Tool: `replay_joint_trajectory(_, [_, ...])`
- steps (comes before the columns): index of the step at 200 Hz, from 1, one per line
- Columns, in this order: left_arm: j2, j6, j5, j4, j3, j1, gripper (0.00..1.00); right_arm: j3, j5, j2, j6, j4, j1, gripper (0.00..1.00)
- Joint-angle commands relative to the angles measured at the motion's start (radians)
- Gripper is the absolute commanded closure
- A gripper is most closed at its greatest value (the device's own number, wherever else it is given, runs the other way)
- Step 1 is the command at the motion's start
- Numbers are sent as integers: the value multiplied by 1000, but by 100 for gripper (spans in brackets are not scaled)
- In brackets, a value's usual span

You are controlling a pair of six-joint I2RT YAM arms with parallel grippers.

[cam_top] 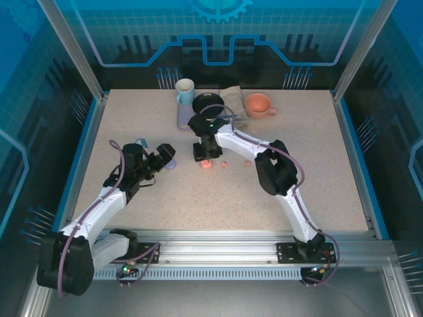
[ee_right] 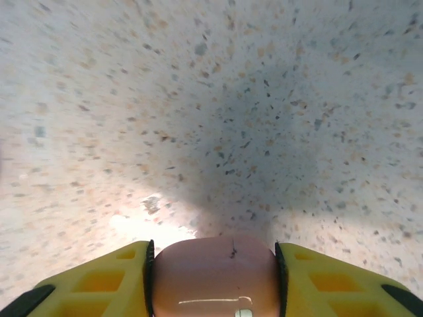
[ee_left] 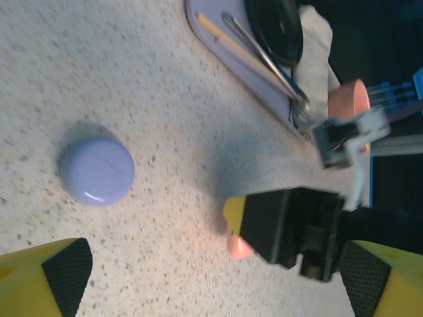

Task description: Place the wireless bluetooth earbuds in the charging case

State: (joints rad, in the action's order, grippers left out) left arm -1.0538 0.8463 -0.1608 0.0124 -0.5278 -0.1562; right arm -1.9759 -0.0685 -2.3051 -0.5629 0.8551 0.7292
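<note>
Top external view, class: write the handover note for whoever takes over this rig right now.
Left gripper: open, hovering near the closed lilac case.
Right gripper: shut on the pink case.
Two pink earbuds lie loose on the table, right of that case.
Done: no pink bud seated yet.
Left: open the cases, seat the buds.

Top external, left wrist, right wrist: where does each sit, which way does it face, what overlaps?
Top external: above and behind the bases, looking down over the table; both arms, left gripper, right gripper.
Left wrist: on the left arm, facing across the table at the right gripper; own yellow fingertips at the bottom corners, lilac case ahead.
Right wrist: pointing down at the table; own fingers flank the pink case.
Shared: pink case in all three; lilac case in top external and left wrist.
</note>
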Motion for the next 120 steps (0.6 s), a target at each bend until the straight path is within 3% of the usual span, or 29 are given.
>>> replay_joint_trajectory(1, [-25, -19, -99, 112, 37, -50, 1, 19, 56, 114, -86, -45, -21, 68])
replay_joint_trajectory(53, [-165, -41, -39, 337, 46, -203, 4, 82, 102, 238, -207, -80, -48, 68])
replay_joint_trajectory(120, [-312, -99, -95, 482, -55, -234, 17, 105, 111, 322, -239, -78, -50, 68])
